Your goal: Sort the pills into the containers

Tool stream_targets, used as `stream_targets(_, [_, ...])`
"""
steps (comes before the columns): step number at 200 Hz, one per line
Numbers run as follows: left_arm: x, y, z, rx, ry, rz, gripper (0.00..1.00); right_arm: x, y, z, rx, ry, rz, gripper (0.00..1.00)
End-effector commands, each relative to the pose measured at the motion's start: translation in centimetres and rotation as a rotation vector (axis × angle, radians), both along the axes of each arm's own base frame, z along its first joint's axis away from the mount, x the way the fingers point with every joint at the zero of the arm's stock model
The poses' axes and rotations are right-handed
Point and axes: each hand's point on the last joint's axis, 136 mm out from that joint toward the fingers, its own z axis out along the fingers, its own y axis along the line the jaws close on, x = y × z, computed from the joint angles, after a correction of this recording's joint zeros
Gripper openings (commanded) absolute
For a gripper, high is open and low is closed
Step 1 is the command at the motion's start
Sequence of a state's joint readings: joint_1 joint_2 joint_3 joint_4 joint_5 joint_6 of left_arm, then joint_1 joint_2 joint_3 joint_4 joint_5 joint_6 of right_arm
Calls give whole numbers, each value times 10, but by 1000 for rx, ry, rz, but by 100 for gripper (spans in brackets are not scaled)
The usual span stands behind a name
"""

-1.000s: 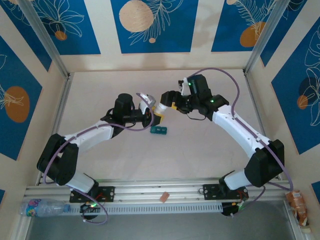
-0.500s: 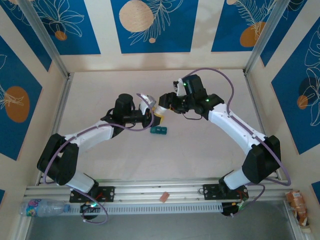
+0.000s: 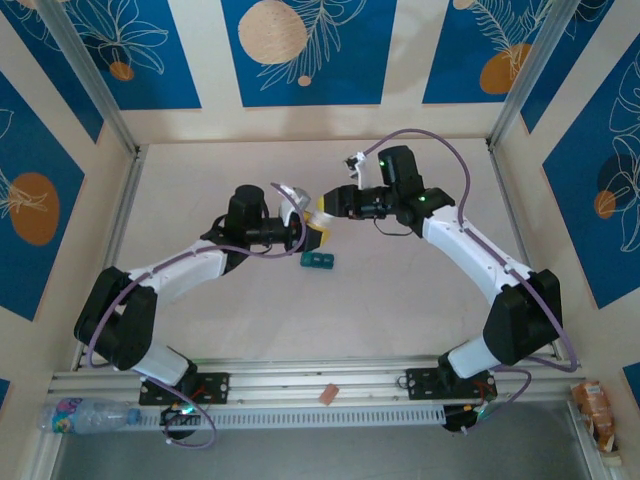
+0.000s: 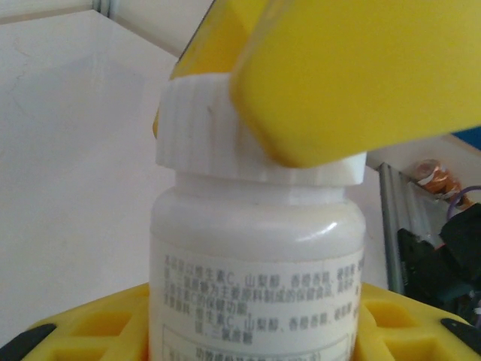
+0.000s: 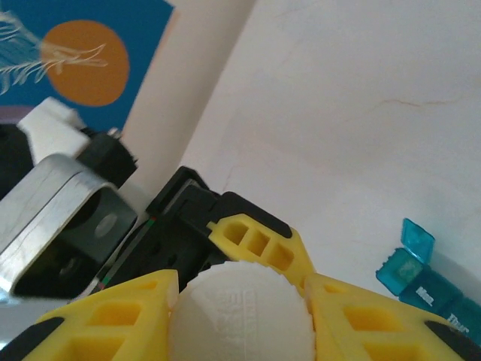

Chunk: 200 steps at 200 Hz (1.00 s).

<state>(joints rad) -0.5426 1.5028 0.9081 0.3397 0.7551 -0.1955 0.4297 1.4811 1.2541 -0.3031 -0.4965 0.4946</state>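
Clasping white cap (image 4: 218,131), right hand (image 3: 326,203), bottle (image 4: 255,263) base cropped, containers (image 5: 421,280) half-cut.

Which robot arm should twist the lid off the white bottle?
Right. The right gripper clamps the ribbed white cap; the left gripper holds the white bottle lower down, so it probably just steadies it.

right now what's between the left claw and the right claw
A white pill bottle: the left claw grips its body and the right claw pinches its cap, clearest in the left wrist view.
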Motion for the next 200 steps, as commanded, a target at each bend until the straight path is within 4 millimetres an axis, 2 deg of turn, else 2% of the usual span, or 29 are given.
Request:
stream_targets(1, [-10,-3,43,-125,-42,-84,0,0,-17,5,34,-97,80,40])
stream_targets(14, [-9,-2,42,-124,-43,-74,0,-1,-18,12,53,-95,88,43])
stream_targets(28, [-6,-2,39,-112,-48,-56,0,-4,-16,20,62,-85,87,58])
stream_targets(43, [-1,0,34,-83,-54,-30,0,-5,-18,29,56,-79,49,68])
stream_targets(63, [5,3,25,-34,-76,6,0,-4,-28,36,41,-45,-42,75])
stream_targets(85, [11,6,18,8,-105,37,0,-3,-39,36,22,18,-153,76])
stream_targets(116, [15,10,13,43,-135,66,0,3,-49,22,1,140,-308,76])
stream_targets(144, [17,10,12,56,-140,70,0,5,-40,13,-22,170,-327,76])
stream_targets(200, [17,9,12,53,-137,69,0,7,-14,8,-42,181,-282,75])
